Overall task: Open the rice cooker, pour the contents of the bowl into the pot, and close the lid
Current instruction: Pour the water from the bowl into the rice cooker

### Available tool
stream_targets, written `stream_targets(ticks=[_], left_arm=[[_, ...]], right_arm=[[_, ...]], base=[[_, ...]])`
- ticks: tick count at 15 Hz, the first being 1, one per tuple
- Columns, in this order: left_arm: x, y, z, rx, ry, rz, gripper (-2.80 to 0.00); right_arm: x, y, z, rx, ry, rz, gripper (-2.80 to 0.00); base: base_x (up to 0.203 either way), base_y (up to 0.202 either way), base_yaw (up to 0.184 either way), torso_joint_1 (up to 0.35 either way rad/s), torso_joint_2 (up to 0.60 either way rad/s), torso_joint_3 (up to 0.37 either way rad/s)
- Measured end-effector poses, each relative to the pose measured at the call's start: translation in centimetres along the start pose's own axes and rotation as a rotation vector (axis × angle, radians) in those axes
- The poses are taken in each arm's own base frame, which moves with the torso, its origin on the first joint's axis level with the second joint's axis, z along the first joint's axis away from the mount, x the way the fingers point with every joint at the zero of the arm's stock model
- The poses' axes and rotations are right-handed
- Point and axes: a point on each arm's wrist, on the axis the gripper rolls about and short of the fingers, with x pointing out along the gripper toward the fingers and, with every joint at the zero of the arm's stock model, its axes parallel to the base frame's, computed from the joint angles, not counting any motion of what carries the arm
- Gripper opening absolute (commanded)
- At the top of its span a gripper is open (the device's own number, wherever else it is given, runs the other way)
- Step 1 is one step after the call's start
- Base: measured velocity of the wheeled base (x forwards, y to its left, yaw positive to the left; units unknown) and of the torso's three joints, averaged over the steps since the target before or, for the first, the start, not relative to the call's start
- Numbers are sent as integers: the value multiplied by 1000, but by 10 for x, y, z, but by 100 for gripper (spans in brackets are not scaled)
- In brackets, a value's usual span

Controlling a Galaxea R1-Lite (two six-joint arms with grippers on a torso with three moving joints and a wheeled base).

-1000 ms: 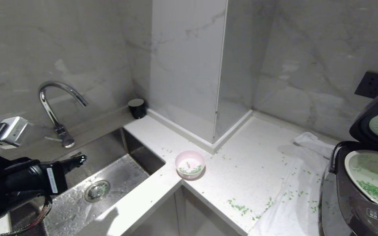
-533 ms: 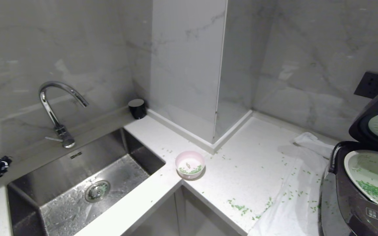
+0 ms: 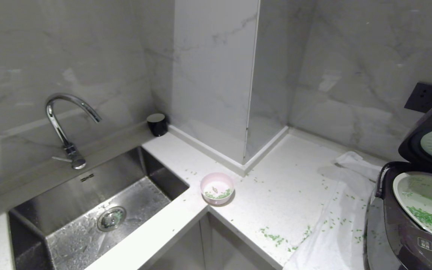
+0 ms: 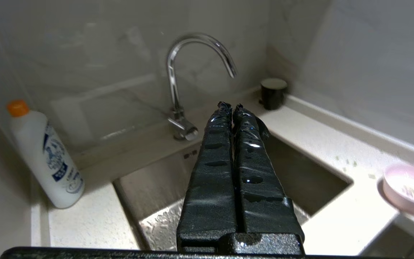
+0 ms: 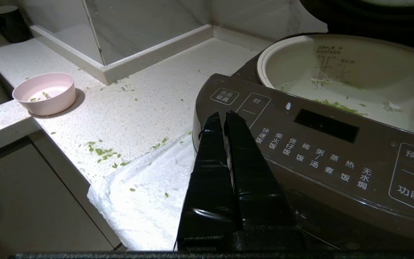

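- The left claw (image 4: 232, 107) is pressed shut on nothing, hanging over the near-left part of the sink (image 4: 300, 172) and pointing toward the faucet (image 4: 178, 72); a white bottle (image 4: 45, 154) stands on the tabletop (image 4: 343, 216) to its left.
- It is out of the head view, which suggests it is drawn aside from the work.
- The right claw (image 5: 225, 114) is also closed and empty, just in front of the rice cooker (image 5: 318, 144), by its button panel.
- The bowl (image 3: 217, 188) sits upright on the tabletop's inner corner, just right of the sink, with only a few green contents (image 3: 218, 195) inside.
- Far right, the lid (image 3: 431, 138) stands open over the pot (image 3: 422, 202), which holds green bits, so pouring looks done and closing remains.
- Stray bits dot the tabletop and the white towel (image 3: 332, 240) spread beside the cooker, probably laid there to catch spills.
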Motion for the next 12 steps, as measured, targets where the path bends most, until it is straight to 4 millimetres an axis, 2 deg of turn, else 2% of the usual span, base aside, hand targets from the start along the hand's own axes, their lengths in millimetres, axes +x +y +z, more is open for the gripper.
stream_targets(ticks=[4, 9, 12], left_arm=[[-26, -3, -41, 25, 96, -111, -280], [-35, -8, -96, 76, 167, -131, -280], [-35, -10, -106, 54, 156, -150, -280]], right_arm=[[0, 0, 0, 0, 0, 1, -280], [0, 0, 0, 0, 0, 0, -280], [0, 0, 0, -1, 0, 0, -280]], base=[[0, 0, 0, 0, 0, 0], [0, 0, 0, 0, 0, 0], [0, 0, 0, 0, 0, 0]])
